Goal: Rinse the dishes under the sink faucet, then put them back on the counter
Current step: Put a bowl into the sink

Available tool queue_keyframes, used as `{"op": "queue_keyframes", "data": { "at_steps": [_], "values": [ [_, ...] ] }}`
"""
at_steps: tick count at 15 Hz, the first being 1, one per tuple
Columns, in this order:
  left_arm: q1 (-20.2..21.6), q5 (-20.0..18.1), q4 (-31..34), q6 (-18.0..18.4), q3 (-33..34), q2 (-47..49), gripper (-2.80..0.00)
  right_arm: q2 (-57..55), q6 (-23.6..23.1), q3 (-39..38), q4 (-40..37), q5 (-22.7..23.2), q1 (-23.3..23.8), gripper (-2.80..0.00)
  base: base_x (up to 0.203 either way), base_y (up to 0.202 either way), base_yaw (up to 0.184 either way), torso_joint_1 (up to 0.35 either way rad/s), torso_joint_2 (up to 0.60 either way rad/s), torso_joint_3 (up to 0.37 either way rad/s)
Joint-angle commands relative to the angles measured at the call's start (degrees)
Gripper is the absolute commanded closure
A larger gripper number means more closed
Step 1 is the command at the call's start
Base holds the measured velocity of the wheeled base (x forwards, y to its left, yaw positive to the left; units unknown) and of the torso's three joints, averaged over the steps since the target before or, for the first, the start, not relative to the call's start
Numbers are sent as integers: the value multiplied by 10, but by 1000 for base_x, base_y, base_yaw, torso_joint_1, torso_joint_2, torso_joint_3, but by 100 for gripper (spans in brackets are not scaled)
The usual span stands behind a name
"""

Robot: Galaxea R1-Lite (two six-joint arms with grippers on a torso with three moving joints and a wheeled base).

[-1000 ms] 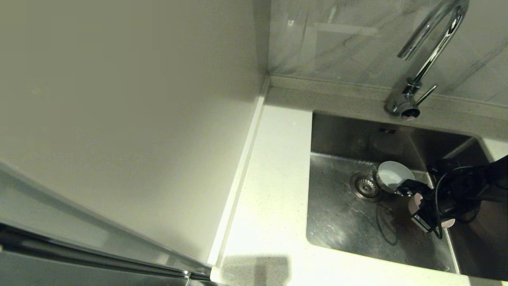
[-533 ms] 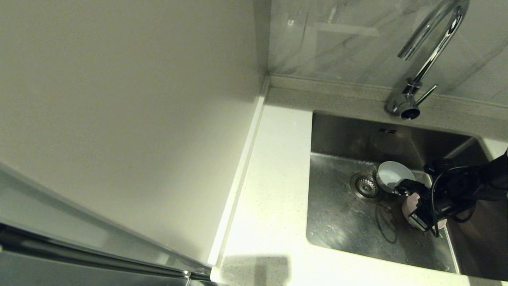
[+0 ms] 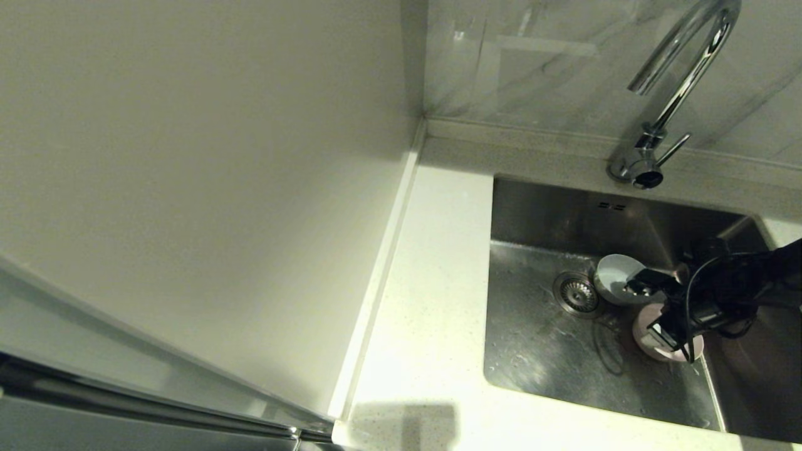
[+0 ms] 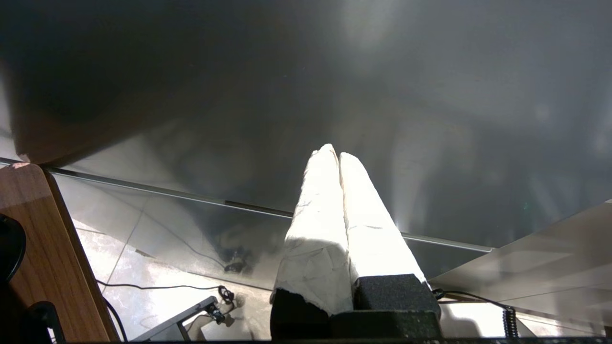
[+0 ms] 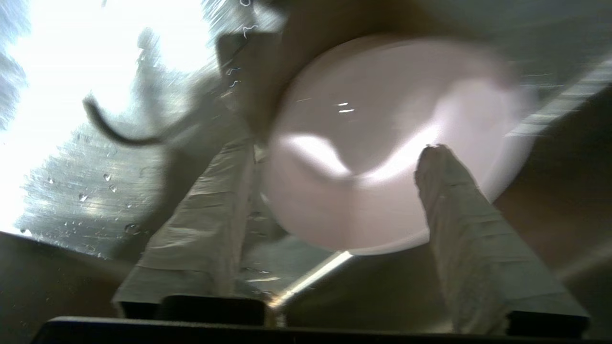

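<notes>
A pale pink bowl (image 3: 640, 333) (image 5: 382, 134) lies on the floor of the steel sink (image 3: 539, 357), near its right wall. My right gripper (image 3: 645, 311) (image 5: 339, 148) hovers just over it, open, with the fingers spread wide and the bowl's near edge between them. A pale blue bowl (image 3: 613, 274) sits beside the round drain (image 3: 576, 293). The chrome faucet (image 3: 680, 75) rises behind the sink, and no water shows at its spout. The white counter (image 3: 432, 300) runs along the sink's left side. My left gripper (image 4: 334, 154) is shut and empty, parked away from the sink.
Water drops dot the sink floor (image 5: 95, 200). Grey marbled tiles (image 3: 551, 62) back the faucet, and a plain white wall (image 3: 207, 188) stands left of the counter. The right arm's black cable (image 3: 689, 313) loops above the pink bowl.
My right gripper has gone from shut to wide open and let go of the pink bowl, which has dropped from a tilted hold onto the sink floor. The blue bowl has stayed put.
</notes>
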State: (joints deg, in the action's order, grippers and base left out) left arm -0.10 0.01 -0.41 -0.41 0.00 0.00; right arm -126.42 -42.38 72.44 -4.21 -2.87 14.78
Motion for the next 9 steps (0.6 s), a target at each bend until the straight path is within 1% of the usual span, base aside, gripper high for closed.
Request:
{"op": "queue_keyframes", "data": {
  "at_steps": [1,4,6,8,9],
  "values": [
    [0,0,0,0,2,0,0,70,18,-6,1,2,1,-280,0,0,0,0,0,0],
    [0,0,0,0,2,0,0,159,47,-31,-7,8,5,-280,0,0,0,0,0,0],
    [0,0,0,0,2,0,0,216,50,-39,-35,31,19,-280,0,0,0,0,0,0],
    [0,0,0,0,2,0,0,280,51,-33,-114,59,41,-280,0,0,0,0,0,0],
    [0,0,0,0,2,0,0,313,50,-23,-172,75,58,-280,0,0,0,0,0,0]
  ]
}}
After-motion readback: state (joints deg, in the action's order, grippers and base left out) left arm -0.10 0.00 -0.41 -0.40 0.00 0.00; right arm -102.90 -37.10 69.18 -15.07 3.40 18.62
